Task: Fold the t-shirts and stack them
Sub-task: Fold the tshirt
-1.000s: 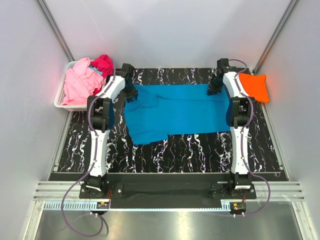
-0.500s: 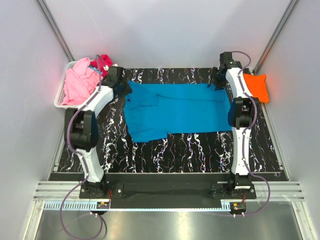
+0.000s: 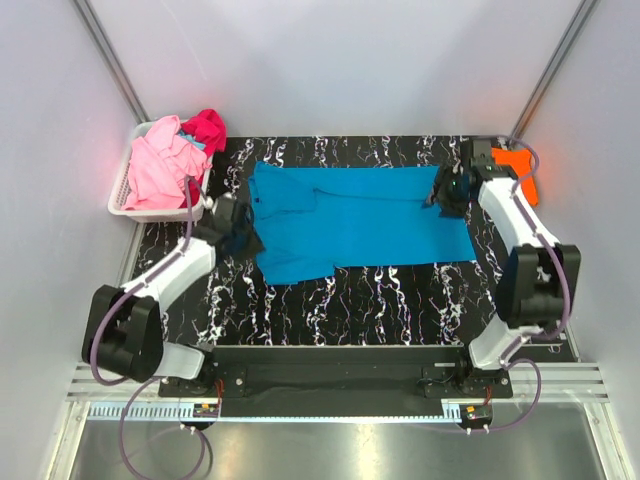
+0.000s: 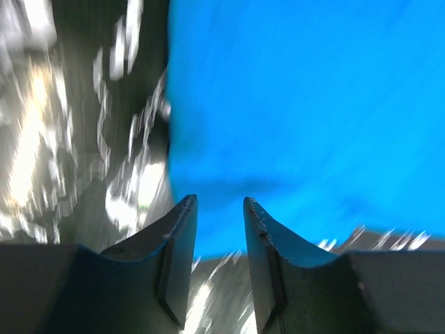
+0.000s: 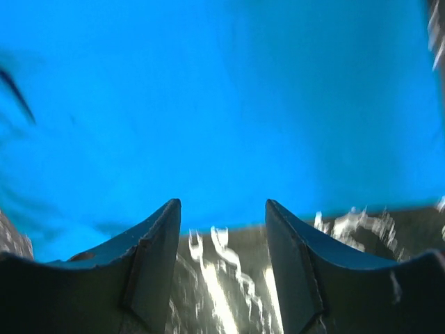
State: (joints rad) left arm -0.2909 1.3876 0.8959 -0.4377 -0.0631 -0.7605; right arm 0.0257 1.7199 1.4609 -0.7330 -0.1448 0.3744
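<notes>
Farthest left, well off to the left of my left pincer (image 3: 240, 228), the white basket (image 3: 122, 195) is holding the pink t-shirt (image 3: 160, 170) and the magenta t-shirt (image 3: 207, 128) in a heap. Neither has been folded yet. The left pincer is sitting low at the left edge of the turquoise t-shirt (image 3: 350, 220), released, its jaws a little apart with nothing between them and the cloth just ahead of its tips. That shirt is lying partly folded on the tabletop (image 3: 400, 300) between my two pincers. The right pincer (image 3: 445, 192) is hanging at the shirt's right edge, jaws released wide, with bare tabletop showing between them. Just beyond it to the right, the orange t-shirt (image 3: 517, 165) is lying as a compact bundle, partly hidden by the arm. I am judging this as partway through folding the turquoise shirt. The next move calls for each pincer to go down, pinch its own edge of the cloth cleanly and carry it across.
</notes>
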